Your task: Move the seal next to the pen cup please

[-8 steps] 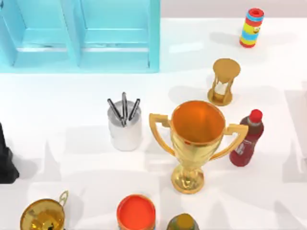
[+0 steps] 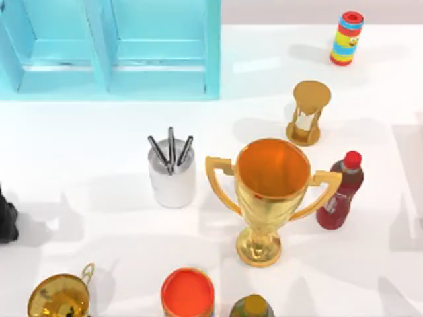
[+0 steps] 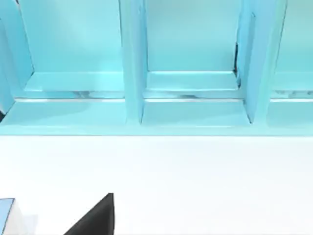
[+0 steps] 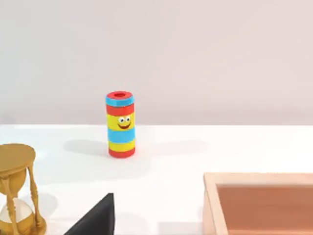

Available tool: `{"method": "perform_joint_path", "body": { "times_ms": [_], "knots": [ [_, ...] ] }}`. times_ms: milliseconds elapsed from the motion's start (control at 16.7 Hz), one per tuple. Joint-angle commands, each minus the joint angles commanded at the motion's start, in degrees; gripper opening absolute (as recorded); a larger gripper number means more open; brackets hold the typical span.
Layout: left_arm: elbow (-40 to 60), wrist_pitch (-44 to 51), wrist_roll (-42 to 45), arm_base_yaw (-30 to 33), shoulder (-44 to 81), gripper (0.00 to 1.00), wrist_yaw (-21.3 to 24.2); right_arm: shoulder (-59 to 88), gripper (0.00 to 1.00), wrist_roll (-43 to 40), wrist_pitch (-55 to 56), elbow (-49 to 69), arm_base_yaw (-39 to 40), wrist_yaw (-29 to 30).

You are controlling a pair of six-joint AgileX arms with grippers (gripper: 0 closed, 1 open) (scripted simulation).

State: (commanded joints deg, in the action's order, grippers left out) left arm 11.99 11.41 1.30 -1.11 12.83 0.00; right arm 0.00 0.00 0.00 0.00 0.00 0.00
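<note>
A smooth white worktop [image 2: 99, 145] carries all items, with a glossy cyan shelf unit [image 2: 112, 46] of open rectangular compartments along its far edge.

The white cylindrical pen cup [image 2: 172, 175] stands upright near the centre, holding three dark grey metallic pens that fan outward. It is the reference for the positions below.

- Right of it, just beside: a large polished gold trophy [image 2: 271, 191] with two curved handles and a round foot.
- Farther right, beyond the trophy: a dark red bottle with a red cap [image 2: 341, 191].
- Right and toward the shelf side: a gold-framed hourglass [image 2: 307, 113].
- Well apart, far right corner: a striped cylindrical can with a smiling face [image 2: 347, 37].
- Nearer the camera edge: an orange-red round can [image 2: 188, 292].
- Left of that can: a small gold cup [image 2: 59, 297].

The left gripper [image 2: 5, 218], matte black, sits at the left worktop edge, well apart from the cup. The right gripper [image 4: 95, 218] faces the striped can. For both, whether the jaws are apart or together cannot be told.
</note>
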Motion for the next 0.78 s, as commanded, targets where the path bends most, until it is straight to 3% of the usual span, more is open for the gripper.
{"method": "perform_joint_path", "body": {
  "times_ms": [780],
  "knots": [
    [54.10, 49.66, 5.61, -4.76, 67.41, 1.00, 0.01, 0.00, 1.00, 0.00, 0.00, 0.00, 0.00, 0.00]
  ]
}}
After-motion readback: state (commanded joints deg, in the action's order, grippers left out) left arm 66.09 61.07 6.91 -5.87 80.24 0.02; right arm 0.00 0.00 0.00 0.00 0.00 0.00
